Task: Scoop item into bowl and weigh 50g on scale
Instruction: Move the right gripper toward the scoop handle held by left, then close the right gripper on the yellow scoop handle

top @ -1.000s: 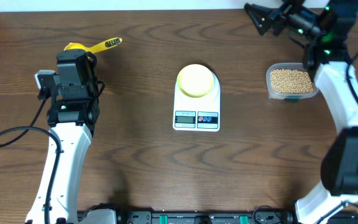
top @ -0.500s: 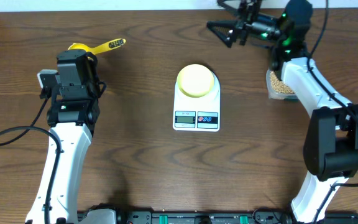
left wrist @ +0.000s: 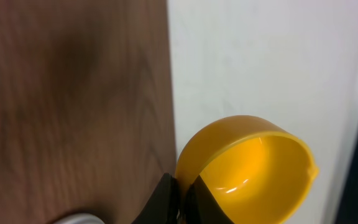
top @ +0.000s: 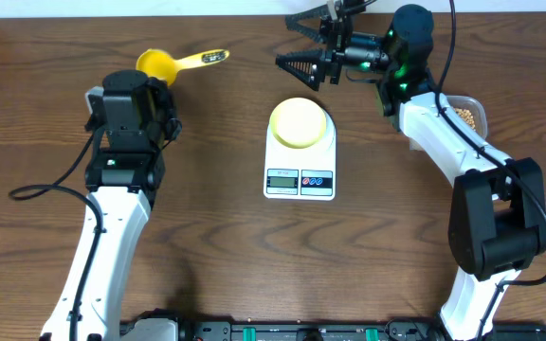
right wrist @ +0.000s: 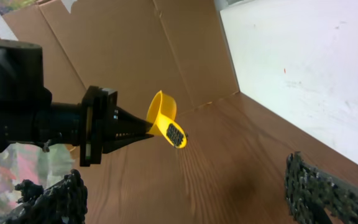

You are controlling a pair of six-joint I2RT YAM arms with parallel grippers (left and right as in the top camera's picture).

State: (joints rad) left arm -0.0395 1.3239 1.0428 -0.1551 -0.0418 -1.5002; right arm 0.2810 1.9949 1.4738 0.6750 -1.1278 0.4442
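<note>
While the left fingers point(left wrist: 165, 202) pinch the yellow scoop point(top: 164, 64) by its rim, clear of the surface point(top: 207, 237), we present its handle point(top: 207, 59) level. The bowl point(top: 299, 123) sits empty on the scale point(top: 300, 180). We should close the spread right fingers point(top: 301, 66) squarely on that handle. The beans point(top: 464, 114) lie in the tub point(top: 480, 106), far right.

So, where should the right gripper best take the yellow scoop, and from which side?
Probably take the yellow scoop by its long handle, coming from the free end. The left gripper pinches the cup's rim, so only the handle sticks out, toward the open right gripper.
</note>
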